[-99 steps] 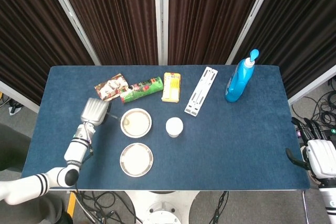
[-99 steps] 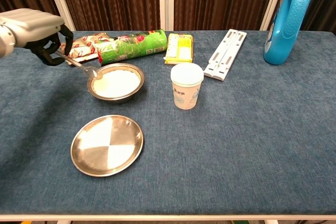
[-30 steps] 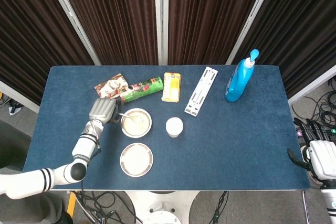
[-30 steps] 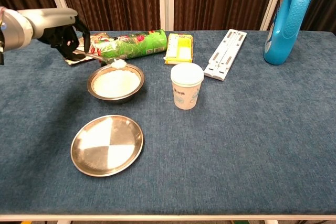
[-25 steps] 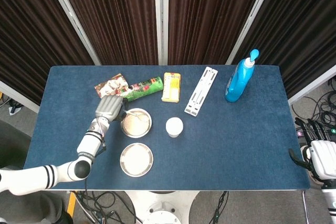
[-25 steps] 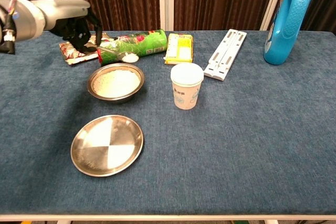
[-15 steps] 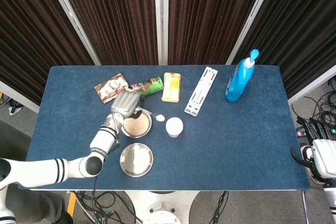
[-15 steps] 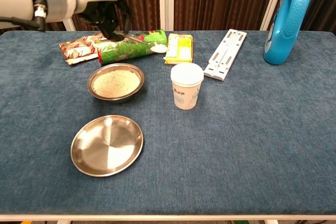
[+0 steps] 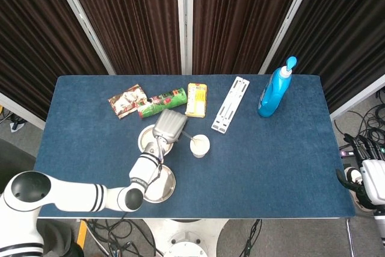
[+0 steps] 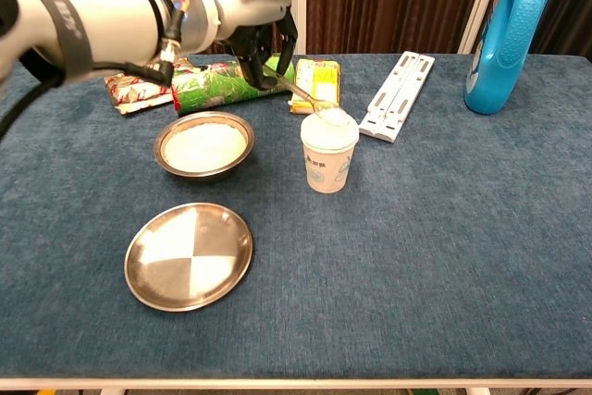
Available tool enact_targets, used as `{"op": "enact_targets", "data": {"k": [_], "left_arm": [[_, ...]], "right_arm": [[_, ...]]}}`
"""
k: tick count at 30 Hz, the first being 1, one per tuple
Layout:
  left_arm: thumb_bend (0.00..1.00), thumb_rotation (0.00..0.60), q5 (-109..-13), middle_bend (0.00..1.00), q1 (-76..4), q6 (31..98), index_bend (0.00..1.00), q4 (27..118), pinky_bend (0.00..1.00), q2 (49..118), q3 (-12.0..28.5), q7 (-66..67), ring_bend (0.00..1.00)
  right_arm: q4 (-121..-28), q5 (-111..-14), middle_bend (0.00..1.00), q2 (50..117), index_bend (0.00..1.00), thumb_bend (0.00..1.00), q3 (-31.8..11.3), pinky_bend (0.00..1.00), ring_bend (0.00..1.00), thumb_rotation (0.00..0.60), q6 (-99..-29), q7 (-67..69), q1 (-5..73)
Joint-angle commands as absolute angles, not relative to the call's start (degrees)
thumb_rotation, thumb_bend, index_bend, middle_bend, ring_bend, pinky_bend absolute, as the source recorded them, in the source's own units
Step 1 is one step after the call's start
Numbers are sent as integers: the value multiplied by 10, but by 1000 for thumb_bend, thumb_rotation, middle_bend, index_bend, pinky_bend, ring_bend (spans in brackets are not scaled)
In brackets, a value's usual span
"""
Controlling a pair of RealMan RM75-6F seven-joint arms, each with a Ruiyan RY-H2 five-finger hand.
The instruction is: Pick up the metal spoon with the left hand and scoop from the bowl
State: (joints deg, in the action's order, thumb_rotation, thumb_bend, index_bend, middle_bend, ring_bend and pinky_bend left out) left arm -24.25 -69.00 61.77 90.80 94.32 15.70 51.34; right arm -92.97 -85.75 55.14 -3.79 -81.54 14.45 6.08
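The metal spoon (image 10: 312, 101) is slim and silver, held off the desk and slanting down to the right, its white-heaped scoop over the paper cup's rim. The bowl (image 10: 203, 146), round and steel, filled with white powder, sits upright left of centre.

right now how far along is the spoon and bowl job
Pickup and scoop look done: the left hand holds the spoon, whose loaded tip is over the paper cup, away from the bowl. What's left is likely tipping the scoop out.
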Motion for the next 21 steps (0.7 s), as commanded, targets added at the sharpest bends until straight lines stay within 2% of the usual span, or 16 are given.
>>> {"op": "enact_targets", "data": {"k": [1,11,15,21], "left_arm": [[479,600,-241,918,-697,629,645,895,1000,959,151,522,876],[479,600,-232,918,-700,641,645,870,1000,969,145,537,876],[479,600,-269,918,-703,671,645,857,1000,980,123,562,876],[478,600,-392,918,-702,740,645,833,1000,1013,60,616,876]], "right_arm": [[-929,-857,158,552,0,268,-37,0,0,600,-816,145,60],[-930,-858,158,552,0,268,-36,0,0,600,-819,145,56],[-930,-858,158,551,0,268,-36,0,0,600,-822,146,55],[-928,-858,158,553,0,267,-35,0,0,600,-825,149,51]]}}
